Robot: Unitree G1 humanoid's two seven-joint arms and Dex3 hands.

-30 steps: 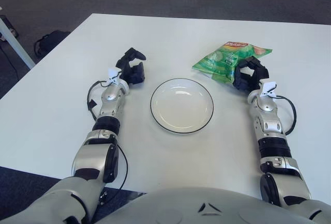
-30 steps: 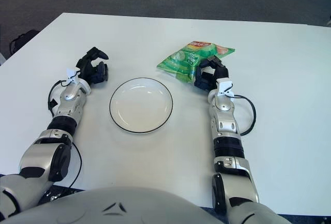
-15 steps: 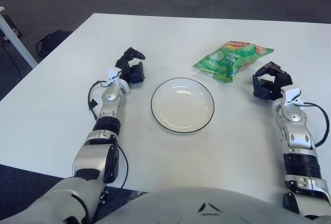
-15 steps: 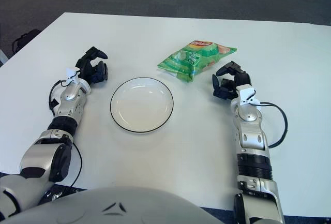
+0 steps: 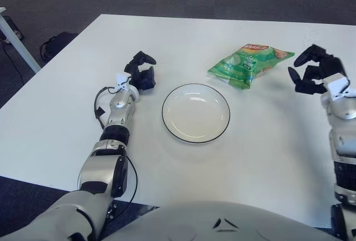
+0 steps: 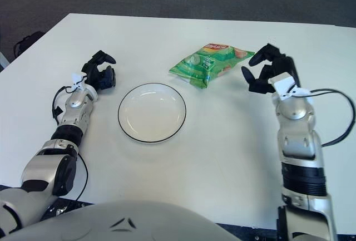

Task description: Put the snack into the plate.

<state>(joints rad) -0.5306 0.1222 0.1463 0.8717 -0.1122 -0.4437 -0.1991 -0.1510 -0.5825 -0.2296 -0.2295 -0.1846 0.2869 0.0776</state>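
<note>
**On the table: bag beside the plate, both hands empty**

On the far left of my view, past the table (image 5: 67, 118) edge, I see dark floor with a black bag (image 5: 54, 44) lying on it and a white leg (image 5: 18, 43) slanting down at the corner. Coming in onto the white top, I have my left hand (image 5: 140, 72) resting on the surface just left of the plate, forearm stretched flat behind it with a black cable looping off the wrist. Its fingers (image 5: 146, 58) are loosely spread, one raised above the others, and they hold nothing.

Next across is the plate (image 5: 196, 113), white with a thin dark rim, sitting flat in the middle of the table and bare inside. It is apart from my left hand and apart from the bag.

Moving right and a little further away from me, there is the snack (image 5: 250, 64), a green crisp bag with a red and yellow logo near its far end. It lies flat on the table, up and to the right of the plate, close to the rim but not touching it and not over it.

Furthest right is my right hand (image 6: 270, 69), lifted clear of the table just right of the snack. Its fingers (image 6: 259, 57) are apart and curved toward the bag, with a clear gap between them and it. Nothing is in that hand.
</note>
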